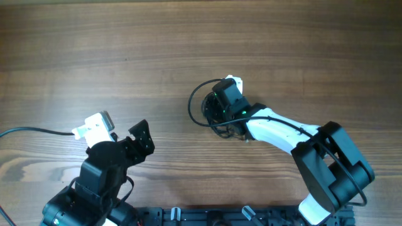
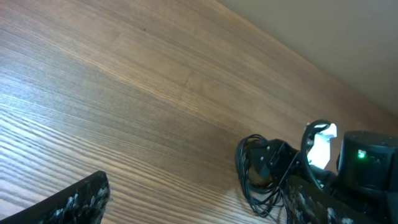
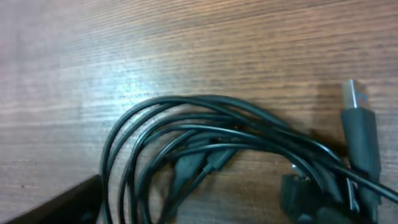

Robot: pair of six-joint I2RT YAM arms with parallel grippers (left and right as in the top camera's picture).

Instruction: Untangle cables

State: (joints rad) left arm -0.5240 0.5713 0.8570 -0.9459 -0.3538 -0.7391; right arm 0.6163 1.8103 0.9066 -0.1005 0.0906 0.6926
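Looped black cables (image 3: 199,140) are lying on the counter (image 3: 186,43) under the right tool (image 1: 221,108), whose grip I cannot tell. Any pull is probably risking dragging the whole bundle and tightening crossings, since the left tool (image 1: 141,139), farther off, is hanging open, pinning nothing.

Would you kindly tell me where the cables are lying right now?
The cables lie coiled on the wooden table, right of centre overhead, partly beneath the right gripper and well away from the left gripper.

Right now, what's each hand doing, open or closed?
Left hand: open, empty.
Right hand: over the cables, cannot tell.
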